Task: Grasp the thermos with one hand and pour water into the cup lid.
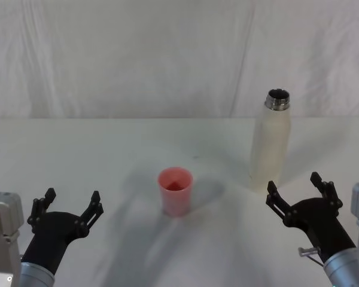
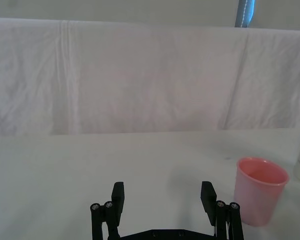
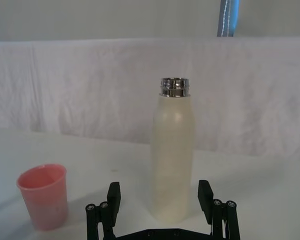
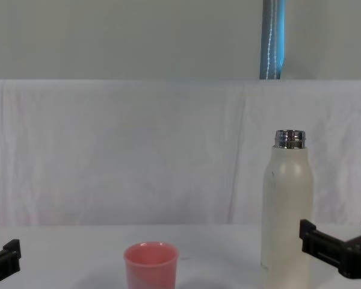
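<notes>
Nearest me in the head view are my two end effectors, low over the white tabletop (image 1: 107, 143). My left end effector (image 1: 66, 208) sits at about 8 o'clock in that view, its two black fingers spread wide with nothing between them. From its wrist camera I see the same open fingers (image 2: 117, 197) over bare tabletop, with the cup (image 2: 260, 190) off to one side and ahead, well apart from them.

My right end effector (image 1: 296, 192) sits at about 4 o'clock, also spread wide and holding nothing. It is just short of the thermos (image 1: 270, 140), not touching it; in the right wrist view the thermos (image 3: 172, 155) stands centred in line with the gap between the fingers (image 3: 205, 192), a little beyond the tips.

I see the thermos upright at roughly 2 o'clock in the head view, its steel neck uncapped and open at the top. The pink cup (image 1: 176, 190) stands upright near the middle of the tabletop, at about 8 o'clock from the thermos and apart from it. A creased white cloth (image 4: 138, 150) hangs behind the tabletop.
</notes>
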Controlling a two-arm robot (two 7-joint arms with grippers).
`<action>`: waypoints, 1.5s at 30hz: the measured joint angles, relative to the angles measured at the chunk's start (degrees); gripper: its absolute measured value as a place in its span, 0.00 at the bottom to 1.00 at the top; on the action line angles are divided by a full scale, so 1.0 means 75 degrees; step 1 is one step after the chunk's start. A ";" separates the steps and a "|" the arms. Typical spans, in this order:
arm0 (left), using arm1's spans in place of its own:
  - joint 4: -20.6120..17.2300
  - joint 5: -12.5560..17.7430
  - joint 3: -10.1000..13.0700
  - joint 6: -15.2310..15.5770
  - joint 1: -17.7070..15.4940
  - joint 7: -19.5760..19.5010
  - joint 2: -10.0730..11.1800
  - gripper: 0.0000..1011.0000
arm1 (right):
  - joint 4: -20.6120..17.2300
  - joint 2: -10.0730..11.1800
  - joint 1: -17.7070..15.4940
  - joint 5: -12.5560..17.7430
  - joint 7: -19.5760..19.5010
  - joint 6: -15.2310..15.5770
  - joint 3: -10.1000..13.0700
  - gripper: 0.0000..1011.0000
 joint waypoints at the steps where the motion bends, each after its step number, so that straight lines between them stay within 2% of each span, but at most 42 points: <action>1: 0.0000 0.0000 0.0000 0.0000 0.0000 0.0000 0.0000 0.99 | 0.0000 0.0000 0.0000 0.0000 0.0000 0.0000 0.0000 0.99; 17: 0.0000 0.0000 0.0000 0.0000 0.0000 0.0000 0.0000 0.99 | 0.0344 -0.0036 0.0791 -0.0090 0.0736 0.0307 0.0163 0.99; 24: 0.0000 0.0000 0.0000 0.0000 0.0000 0.0000 0.0000 0.99 | 0.0593 0.0008 0.1302 -0.0171 0.0933 0.0744 0.0100 0.99; 34: 0.0000 0.0000 0.0000 0.0000 0.0000 0.0000 0.0000 0.99 | 0.0963 -0.0180 0.1931 -0.0151 0.0894 0.1117 0.0115 0.99; 45: 0.0000 0.0000 0.0000 0.0000 0.0000 0.0000 0.0000 0.99 | 0.1174 -0.0422 0.2201 0.0002 0.0723 0.1346 0.0255 0.99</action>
